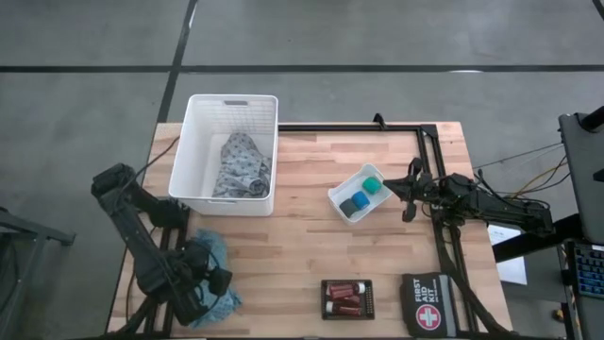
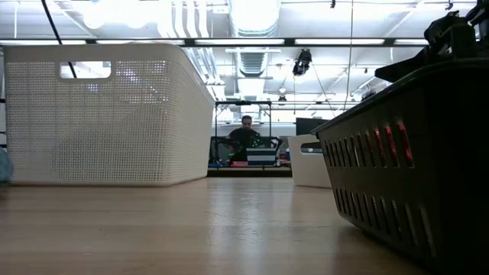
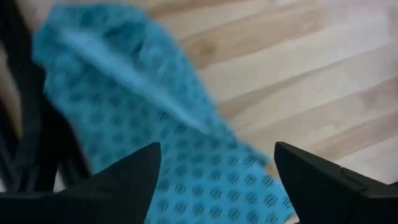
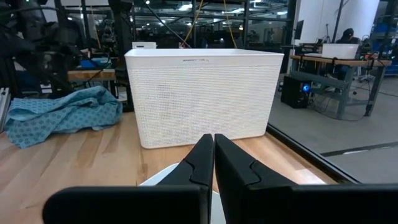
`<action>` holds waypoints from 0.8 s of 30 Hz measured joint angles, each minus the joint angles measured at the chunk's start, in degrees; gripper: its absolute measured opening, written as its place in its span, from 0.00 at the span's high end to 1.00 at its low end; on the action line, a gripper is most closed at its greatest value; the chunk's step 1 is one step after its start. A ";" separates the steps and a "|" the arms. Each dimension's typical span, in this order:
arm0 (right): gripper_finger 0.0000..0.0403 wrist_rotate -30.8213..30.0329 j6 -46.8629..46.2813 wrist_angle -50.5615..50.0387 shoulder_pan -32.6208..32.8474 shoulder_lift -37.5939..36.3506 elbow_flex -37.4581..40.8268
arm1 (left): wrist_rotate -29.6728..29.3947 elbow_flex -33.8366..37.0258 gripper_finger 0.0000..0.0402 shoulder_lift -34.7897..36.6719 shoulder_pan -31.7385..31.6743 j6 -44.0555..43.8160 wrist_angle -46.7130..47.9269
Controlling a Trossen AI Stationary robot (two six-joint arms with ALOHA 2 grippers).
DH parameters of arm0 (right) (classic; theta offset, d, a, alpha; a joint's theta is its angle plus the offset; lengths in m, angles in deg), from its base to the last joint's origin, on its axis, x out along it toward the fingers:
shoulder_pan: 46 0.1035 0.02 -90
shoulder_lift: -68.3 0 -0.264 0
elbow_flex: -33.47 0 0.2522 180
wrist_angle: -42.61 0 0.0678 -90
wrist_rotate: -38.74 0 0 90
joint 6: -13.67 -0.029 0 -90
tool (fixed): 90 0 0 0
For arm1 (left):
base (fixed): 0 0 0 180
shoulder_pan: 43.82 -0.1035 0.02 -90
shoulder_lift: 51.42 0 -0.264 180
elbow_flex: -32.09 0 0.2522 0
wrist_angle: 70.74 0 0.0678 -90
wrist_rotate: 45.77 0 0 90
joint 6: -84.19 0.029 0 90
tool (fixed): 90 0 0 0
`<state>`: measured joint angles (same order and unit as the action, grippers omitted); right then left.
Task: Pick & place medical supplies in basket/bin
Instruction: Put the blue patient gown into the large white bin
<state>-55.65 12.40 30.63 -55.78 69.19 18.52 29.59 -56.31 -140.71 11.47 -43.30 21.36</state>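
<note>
Risk at this stage lies mainly with the teal patterned cloth (image 1: 215, 272), which lies crumpled on the surface near the front left corner. The left gripper (image 1: 206, 280) is directly over it. A soft, loosely folded cloth may be caught by only one layer, so that it slips free or trails while carried to the white slotted basket (image 1: 193, 151); a trailing end could drape over the basket rim rather than fall inside. A descent that goes too deep would press the fingertips against the wooden surface (image 1: 311, 236).

Left fingers (image 3: 118, 180): spread wide, with the teal cloth visible in the gap between them. They hold nothing. Whether the tips touch the cloth cannot be told.

Right gripper (image 1: 408, 195): positioned near the right edge, just beside the small shallow white tray (image 1: 338, 201). Its fingers (image 4: 199, 163) are pressed together with no gap and hold nothing.

Location of the supplies:
- Grey patterned cloth (image 1: 241, 166): inside the basket, at the rear left of the surface.
- Blue piece (image 1: 355, 204) and green piece (image 1: 374, 186): in the white tray.
- Red bottles (image 1: 343, 296): in a small dark bin (image 1: 369, 298) near the front edge, beside the black first aid pouch (image 1: 429, 304).
</note>
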 joint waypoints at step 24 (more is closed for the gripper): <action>0.97 0.01 0.00 -0.04 0.01 0.00 0.00 | 9.93 12.85 0.12 0.22 3.93 -22.89 -12.08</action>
<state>-55.64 12.40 30.58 -55.76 69.19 18.52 39.52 -43.46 -140.49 15.41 -66.20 9.28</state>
